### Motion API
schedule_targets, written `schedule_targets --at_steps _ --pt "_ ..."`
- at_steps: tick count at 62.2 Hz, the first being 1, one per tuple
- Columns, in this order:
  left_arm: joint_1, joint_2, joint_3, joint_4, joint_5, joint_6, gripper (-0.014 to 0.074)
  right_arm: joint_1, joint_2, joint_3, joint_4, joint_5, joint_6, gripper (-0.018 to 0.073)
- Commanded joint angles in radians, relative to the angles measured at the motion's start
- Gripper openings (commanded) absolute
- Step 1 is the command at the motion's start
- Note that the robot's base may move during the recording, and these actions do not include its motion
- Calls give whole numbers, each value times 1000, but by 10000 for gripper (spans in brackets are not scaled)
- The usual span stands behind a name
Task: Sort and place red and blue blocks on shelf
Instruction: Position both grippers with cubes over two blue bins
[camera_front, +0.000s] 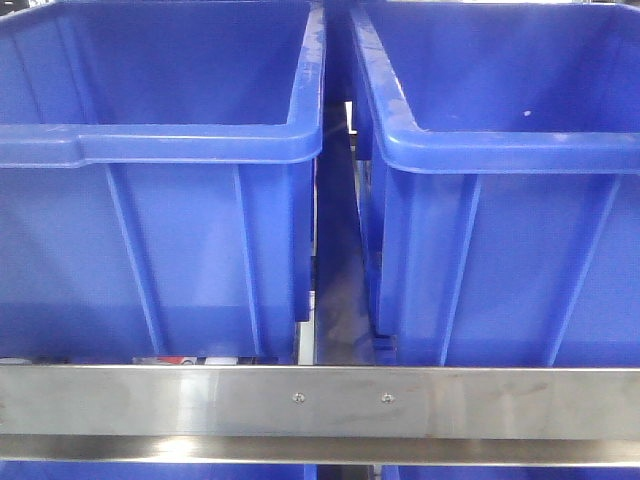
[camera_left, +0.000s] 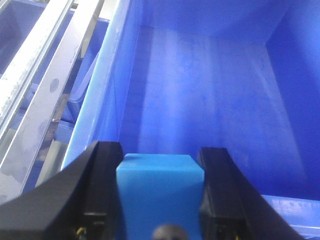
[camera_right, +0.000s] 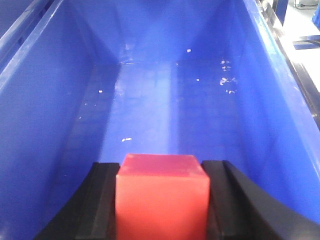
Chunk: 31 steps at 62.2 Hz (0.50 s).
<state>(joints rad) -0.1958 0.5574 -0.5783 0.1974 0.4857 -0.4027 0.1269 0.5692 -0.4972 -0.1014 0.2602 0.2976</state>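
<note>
Front view: two large blue plastic tubs side by side on the steel-framed shelf (camera_front: 330, 300). Left tub (camera_front: 150, 220) fills 9 o'clock, right tub (camera_front: 510, 250) fills 3 o'clock, with a narrow dark gap between them at centre. Neither arm shows in this view. Brushed steel front rail (camera_front: 150, 400) runs across at 6 o'clock, with two small screws (camera_front: 297, 398) near its middle.

Left wrist view: open blue tub interior (camera_left: 210, 90) fills 12 to 3 o'clock, bare floor. Can't tell which of the two tubs it is. Pale steel frame bars (camera_left: 45, 75) slant at 10 o'clock, outside the tub wall. Left gripper (camera_left: 160, 156) at 6 o'clock, black fingers (camera_left: 102, 185) pinching a small matte blue cube (camera_left: 160, 200) on both sides. The cube hangs over the tub's near end, clear of the floor.

Right wrist view: second blue tub interior (camera_right: 165, 90), white specks on its floor from 12 to 2 o'clock. Right gripper (camera_right: 162, 166) at 6 o'clock, black fingers (camera_right: 102, 200) clamped against a small matte red cube (camera_right: 161, 200). That cube is held above the tub floor, not resting on it.
</note>
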Motion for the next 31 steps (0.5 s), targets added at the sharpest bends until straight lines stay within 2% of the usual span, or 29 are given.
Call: schedule_targets --at_steps 1,13,23,31 --pt "2 1 -29 7 -83 -10 135 -6 -2 -30 -13 -97 -6 56" --pt "2 1 -29 7 -90 -10 135 -6 -2 -30 -13 -96 -6 56" --pt "2 1 -29 -67 -121 -10 135 -6 -2 -30 -13 -103 -6 56" --pt "2 1 -29 -70 -184 -10 135 -6 1 -33 -13 -174 -6 56"
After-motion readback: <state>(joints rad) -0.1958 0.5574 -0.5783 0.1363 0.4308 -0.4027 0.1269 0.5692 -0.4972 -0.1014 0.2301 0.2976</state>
